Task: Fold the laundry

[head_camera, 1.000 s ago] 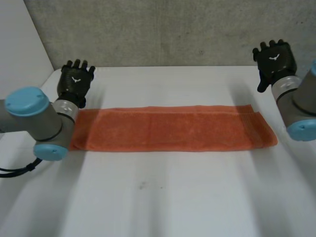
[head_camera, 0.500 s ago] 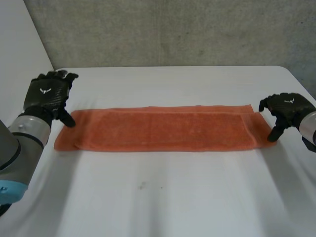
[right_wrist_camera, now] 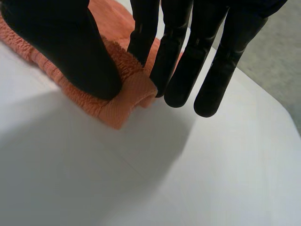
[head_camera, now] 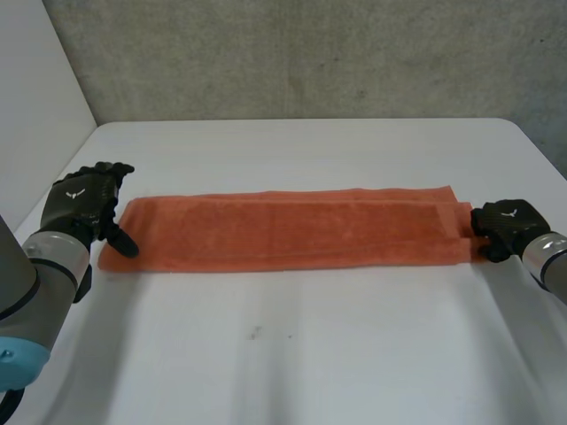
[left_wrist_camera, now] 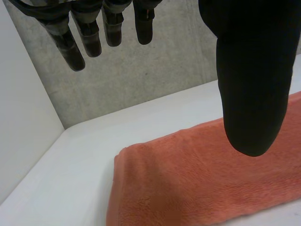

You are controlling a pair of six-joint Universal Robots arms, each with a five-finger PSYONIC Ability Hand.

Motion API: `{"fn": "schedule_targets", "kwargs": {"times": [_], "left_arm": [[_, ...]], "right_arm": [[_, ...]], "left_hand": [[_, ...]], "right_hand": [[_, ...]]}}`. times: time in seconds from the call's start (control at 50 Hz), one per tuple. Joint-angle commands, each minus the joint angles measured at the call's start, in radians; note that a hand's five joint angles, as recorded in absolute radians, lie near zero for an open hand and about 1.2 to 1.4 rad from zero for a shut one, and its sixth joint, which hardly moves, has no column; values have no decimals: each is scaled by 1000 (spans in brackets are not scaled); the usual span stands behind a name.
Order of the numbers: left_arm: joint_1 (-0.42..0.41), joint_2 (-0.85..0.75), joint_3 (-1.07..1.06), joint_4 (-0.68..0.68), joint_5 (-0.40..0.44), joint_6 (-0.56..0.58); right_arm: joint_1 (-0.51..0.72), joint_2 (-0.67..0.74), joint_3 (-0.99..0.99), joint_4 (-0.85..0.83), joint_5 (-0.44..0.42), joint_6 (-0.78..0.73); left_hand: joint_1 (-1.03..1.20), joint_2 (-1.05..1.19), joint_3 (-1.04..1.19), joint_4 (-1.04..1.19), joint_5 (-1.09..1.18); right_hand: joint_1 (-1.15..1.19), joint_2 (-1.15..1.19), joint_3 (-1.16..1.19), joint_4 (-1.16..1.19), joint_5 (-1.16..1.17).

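At the table's nine o'clock side, we are holding our left hand (head_camera: 81, 202), fingers straight and grasping nothing, by one end of the long orange terry towel (head_camera: 283, 230) lying across the white table (head_camera: 292, 354). At three o'clock, our right hand (head_camera: 503, 226) is pinching the other end between thumb and fingers.

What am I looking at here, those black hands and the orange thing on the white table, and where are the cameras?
It is a two-armed robot with black hands. The wide picture looks down from a camera at its head; the other two come from a camera on each wrist. An orange towel, folded into a long strip, lies on the white table. The right hand pinches one end between thumb and fingers. The left hand is open over the other end, holding nothing.
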Motion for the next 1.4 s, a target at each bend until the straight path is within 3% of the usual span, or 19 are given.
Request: {"fn": "schedule_targets", "kwargs": {"times": [0.02, 0.16, 0.26, 0.42, 0.46, 0.52, 0.62, 0.76, 0.78, 0.8, 0.82, 0.84, 0.88, 1.0, 1.04, 1.12, 1.3, 1.38, 1.4], "left_arm": [[-2, 7, -7, 0, 0, 0], [-4, 12, -7, 0, -1, 0], [-4, 12, -7, 0, -3, 2], [-13, 14, -7, -4, -4, 0], [-16, 14, -7, -4, -4, 0], [-18, 15, -7, -4, -6, 0], [-18, 15, -7, -9, -4, 0], [-25, 14, -7, -9, -4, 2], [-28, 14, -7, -9, -3, 0], [-31, 12, -6, -4, -1, 2], [-31, 12, -6, -4, -1, 2], [-34, 9, -3, -1, 2, 2], [-39, 4, 5, 2, 2, 3], [-112, -41, 77, 23, 3, 11], [-149, -72, 107, 26, 5, 13], [-258, -176, 221, 26, 14, 14], [-352, -371, 398, 20, 2, 22], [-357, -393, 399, 16, -3, 27], [-357, -393, 399, 16, -3, 27]], "right_arm": [[-82, -25, -41, -2, 137, -39], [-206, -45, -136, 21, 194, -141], [-145, -69, -203, 28, 192, -143], [200, -157, -275, 18, 163, -17], [363, -144, -293, 6, 119, -3], [441, -126, -299, -6, 91, -2], [709, -13, -312, -86, -32, 0], [823, 122, -313, -86, -67, 4], [833, 133, -312, -83, -67, 6], [833, 133, -312, -83, -67, 6], [833, 130, -305, -84, -61, 6], [833, 130, -305, -84, -61, 6], [829, 103, -308, -81, -11, 32], [769, -3, -275, -71, 145, 167], [684, -70, -209, -49, 213, 245], [617, -132, -127, -22, 226, 291], [479, -149, 72, -15, 209, 291], [455, -114, 95, -29, 189, 273], [444, -85, 95, -41, 178, 259]], "left_hand": [[-7, 10, 5, 7, -32], [-7, 10, 5, 7, -32], [-7, 10, 5, 7, -32], [-7, 10, 5, 7, -32], [-7, 10, 5, 7, -32], [-7, 10, 5, 7, -32], [-7, 10, 5, 7, -32], [-7, 10, 5, 7, -32], [-7, 10, 5, 7, -32], [-7, 10, 5, 7, -32], [-7, 10, 5, 7, -32], [-7, 10, 5, 7, -32], [-7, 10, 5, 7, -32], [-7, 10, 5, 7, -32], [-7, 10, 5, 7, -32], [-7, 10, 5, 7, -32], [-7, 10, 5, 7, -32], [-7, 10, 5, 7, -32], [-7, 10, 5, 7, -32]], "right_hand": [[445, 215, 216, 212, 268], [445, 215, 216, 212, 268], [445, 215, 216, 212, 268], [445, 215, 216, 212, 268], [445, 215, 216, 212, 268], [445, 215, 216, 212, 268], [445, 215, 216, 212, 268], [429, 199, 200, 196, 252], [100, -130, -129, -133, -77], [97, -133, -132, -136, -80], [-232, -461, -460, -465, -409], [-235, -465, -464, -468, -412], [-777, -1006, -1005, -1010, -953], [-777, -1006, -1005, -1010, -953], [-777, -1006, -1005, -1010, -953], [-777, -1006, -1005, -1010, -953], [-777, -1006, -1005, -1010, -953], [-505, -735, -734, -738, -682], [-284, -514, -513, -517, -461]]}}
